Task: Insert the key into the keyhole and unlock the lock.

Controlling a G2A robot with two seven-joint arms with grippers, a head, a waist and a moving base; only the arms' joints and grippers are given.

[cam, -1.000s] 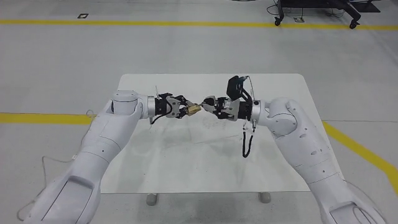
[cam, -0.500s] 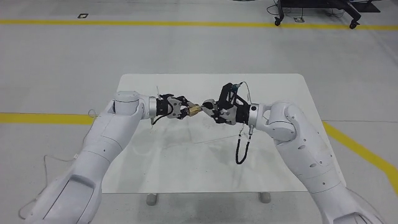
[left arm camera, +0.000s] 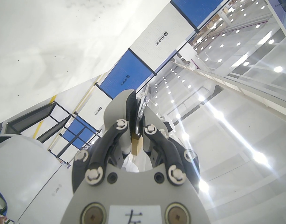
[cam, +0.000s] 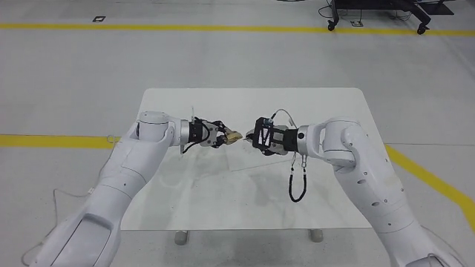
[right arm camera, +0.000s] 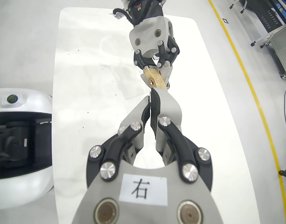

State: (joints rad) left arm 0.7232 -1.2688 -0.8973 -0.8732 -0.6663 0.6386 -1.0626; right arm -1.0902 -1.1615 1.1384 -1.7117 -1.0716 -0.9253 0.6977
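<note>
Lock (right arm camera: 154, 80): one, in left jaws.

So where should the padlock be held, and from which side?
Grip the padlock by its flat brass sides, coming from the end opposite the keyhole, as the left gripper does; that leaves the keyhole face free toward the right gripper.

The left gripper (cam: 223, 133) and right gripper (cam: 251, 135) meet tip to tip at the lock (cam: 232, 137) — a bar across the middle of the table (cam: 223, 200). A cable loop (cam: 298, 185) hangs near-right; passage lies far and near-left.
</note>
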